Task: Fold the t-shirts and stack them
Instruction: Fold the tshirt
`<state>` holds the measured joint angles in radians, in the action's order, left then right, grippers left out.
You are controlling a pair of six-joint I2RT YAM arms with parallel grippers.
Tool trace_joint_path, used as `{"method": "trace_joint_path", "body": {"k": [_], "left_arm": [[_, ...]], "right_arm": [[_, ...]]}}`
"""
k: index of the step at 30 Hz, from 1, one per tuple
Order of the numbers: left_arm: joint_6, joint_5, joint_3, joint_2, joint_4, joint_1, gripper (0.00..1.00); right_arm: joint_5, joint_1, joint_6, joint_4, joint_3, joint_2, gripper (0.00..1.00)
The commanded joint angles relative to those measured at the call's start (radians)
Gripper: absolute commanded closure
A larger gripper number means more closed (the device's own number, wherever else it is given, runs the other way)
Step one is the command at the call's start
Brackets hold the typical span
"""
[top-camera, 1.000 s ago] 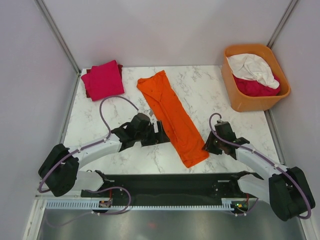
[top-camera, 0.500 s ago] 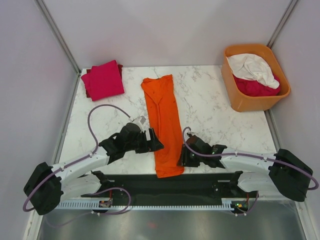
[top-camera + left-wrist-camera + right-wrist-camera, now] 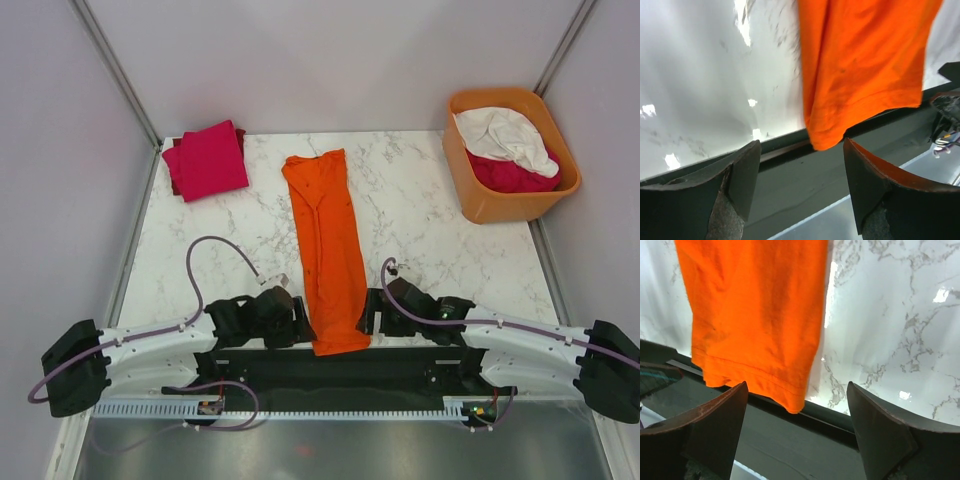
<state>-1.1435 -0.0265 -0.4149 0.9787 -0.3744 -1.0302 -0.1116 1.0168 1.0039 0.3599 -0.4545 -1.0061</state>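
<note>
One orange t-shirt (image 3: 328, 250) lies flat; two t-shirts (image 3: 505, 132) fill one tub (image 3: 492, 210).

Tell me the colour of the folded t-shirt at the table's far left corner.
The folded t-shirt is magenta-pink; the top external view shows it best.

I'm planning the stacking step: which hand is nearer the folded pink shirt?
Left. The left hand sits left of the orange shirt, on the same side as the folded pink shirt; the right hand sits right of the orange shirt, farther away.

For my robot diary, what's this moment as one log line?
orange t-shirt: hem overhanging table edge | left end effector: open | right end effector: open
</note>
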Motion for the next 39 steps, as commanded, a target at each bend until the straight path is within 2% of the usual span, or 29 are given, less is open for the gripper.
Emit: {"method": "trace_joint_path", "body": {"k": [1, 7, 13, 23, 32, 36, 38, 39], "left_arm": [[-0.203, -0.113, 0.004, 0.029, -0.066, -0.097, 0.25], [-0.263, -0.185, -0.059, 0.15, -0.066, -0.128, 0.19], [-0.262, -0.231, -0.116, 0.18, -0.061, -0.146, 0.19], [-0.26, -0.227, -0.095, 0.032, -0.066, -0.185, 0.18], [-0.272, -0.236, -0.113, 0.23, 0.008, -0.185, 0.15], [-0.277, -0.259, -0.104, 0.247, 0.049, -0.185, 0.2], [-0.279, -0.263, -0.096, 0.252, 0.069, -0.185, 0.26], [-0.28, -0.262, -0.096, 0.253, 0.072, -0.185, 0.45]], "right_arm": [[-0.017, 0.008, 0.024, 0.014, 0.028, 0.014, 0.13], [0.033, 0.012, 0.025, -0.07, 0.06, -0.018, 0.27], [0.044, 0.037, 0.033, -0.11, 0.073, -0.048, 0.29], [0.032, 0.039, 0.024, -0.118, 0.077, -0.063, 0.29], [0.05, 0.039, 0.022, -0.159, 0.088, -0.101, 0.3], [0.055, 0.039, 0.027, -0.17, 0.1, -0.098, 0.32], [0.058, 0.039, 0.03, -0.174, 0.105, -0.095, 0.32], [0.058, 0.039, 0.032, -0.176, 0.106, -0.094, 0.33]]}}
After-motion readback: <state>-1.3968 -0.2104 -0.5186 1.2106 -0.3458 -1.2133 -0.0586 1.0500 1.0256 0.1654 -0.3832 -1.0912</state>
